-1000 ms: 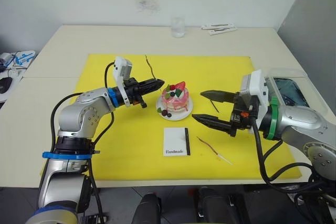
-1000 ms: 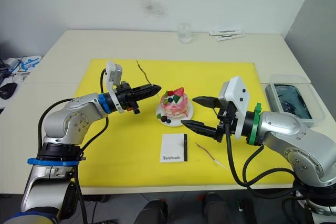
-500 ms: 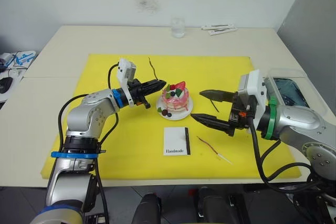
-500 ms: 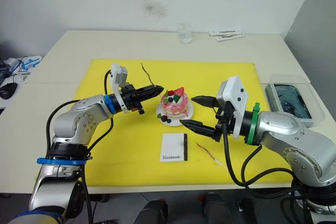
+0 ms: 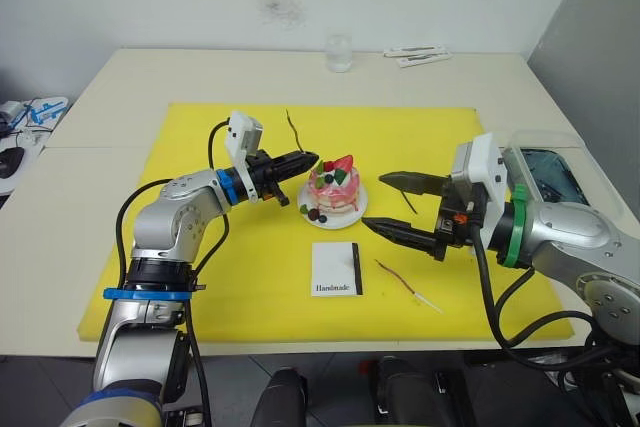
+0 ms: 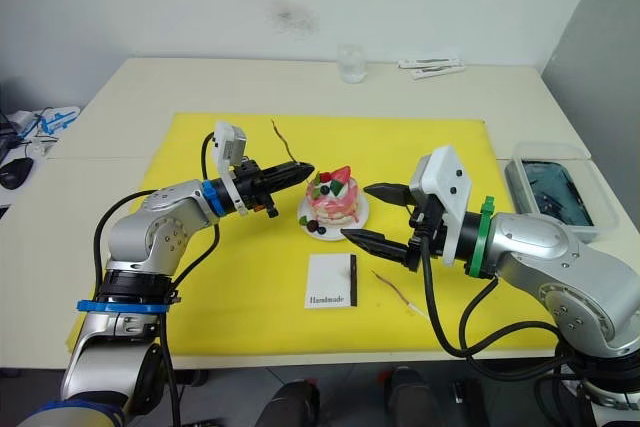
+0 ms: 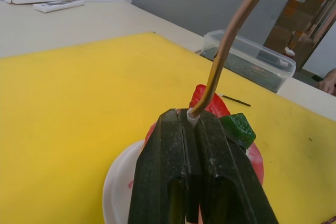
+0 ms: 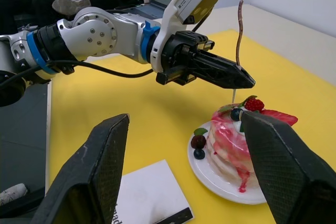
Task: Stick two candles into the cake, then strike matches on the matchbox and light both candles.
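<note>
Currently, head views: left gripper (image 5: 312,160) is clenched on one candle (image 5: 291,129) near its pale lower end, the stick rising from the fingertips, which sit just beside the cake (image 5: 333,190) on its left. Right gripper (image 5: 385,203) hangs on the cake's other side, fingers spread wide, holding nothing. Second candle (image 5: 406,285) lies on the yellow mat (image 5: 200,277), right of the matchbox (image 5: 336,269). One match (image 5: 408,200) lies between the right gripper's fingers on the mat.

Left wrist view: fingers (image 7: 163,182) pinch the candle's pale tip, cake directly below and ahead.

Right wrist view: candle tip hovers just above the cake top, not yet in.

Progress looks early: no candle planted, one untouched, matches and striking all left.
</note>
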Action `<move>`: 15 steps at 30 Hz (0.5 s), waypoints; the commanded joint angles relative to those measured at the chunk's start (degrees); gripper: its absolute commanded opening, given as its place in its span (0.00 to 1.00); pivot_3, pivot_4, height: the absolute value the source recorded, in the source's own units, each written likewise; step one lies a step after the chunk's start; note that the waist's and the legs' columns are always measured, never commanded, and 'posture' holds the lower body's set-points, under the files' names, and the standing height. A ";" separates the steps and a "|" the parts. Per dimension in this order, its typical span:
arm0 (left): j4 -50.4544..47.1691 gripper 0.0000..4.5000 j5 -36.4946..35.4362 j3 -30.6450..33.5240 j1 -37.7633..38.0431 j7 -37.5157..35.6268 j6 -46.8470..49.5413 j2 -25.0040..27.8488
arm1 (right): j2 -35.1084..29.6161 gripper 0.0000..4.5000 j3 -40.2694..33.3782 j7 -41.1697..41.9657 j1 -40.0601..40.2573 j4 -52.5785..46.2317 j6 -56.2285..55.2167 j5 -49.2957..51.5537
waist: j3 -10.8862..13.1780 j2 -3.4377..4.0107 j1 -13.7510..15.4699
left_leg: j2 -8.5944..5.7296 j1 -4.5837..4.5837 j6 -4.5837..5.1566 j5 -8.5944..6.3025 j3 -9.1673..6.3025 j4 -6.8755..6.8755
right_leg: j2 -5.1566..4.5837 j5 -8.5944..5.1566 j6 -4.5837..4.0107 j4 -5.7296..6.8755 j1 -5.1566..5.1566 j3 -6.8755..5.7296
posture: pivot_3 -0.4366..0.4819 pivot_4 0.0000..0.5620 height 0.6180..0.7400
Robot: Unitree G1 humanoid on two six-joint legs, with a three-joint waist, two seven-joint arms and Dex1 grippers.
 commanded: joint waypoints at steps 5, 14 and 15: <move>0.13 0.00 1.32 0.15 -0.88 -0.82 -1.69 -0.08 | -0.18 0.78 -1.33 -0.27 0.10 -2.33 -0.39 0.32 | 0.00 0.00 0.00 | 0.00 0.00 0.00 0.00 0.00 0.00 | 0.00 0.00 0.00 0.01 0.00 0.00 | 0.48 0.27 1.00; -0.54 0.00 1.30 0.32 -0.63 -0.25 -1.18 -1.77 | -0.05 0.78 -1.46 -0.44 0.72 -2.70 -0.59 0.39 | 0.00 0.00 0.01 | 0.00 0.00 0.00 0.00 0.00 0.02 | 0.00 0.04 -0.06 0.02 0.00 0.00 | 0.48 0.27 1.00; -0.64 0.00 1.16 0.36 -0.60 -0.32 -0.96 -1.81 | -0.05 0.78 -1.44 -0.43 0.81 -2.73 -0.61 0.35 | 0.00 0.00 0.01 | 0.00 0.00 0.00 0.00 -0.01 0.02 | 0.00 0.04 -0.06 0.02 0.00 0.00 | 0.48 0.27 1.00</move>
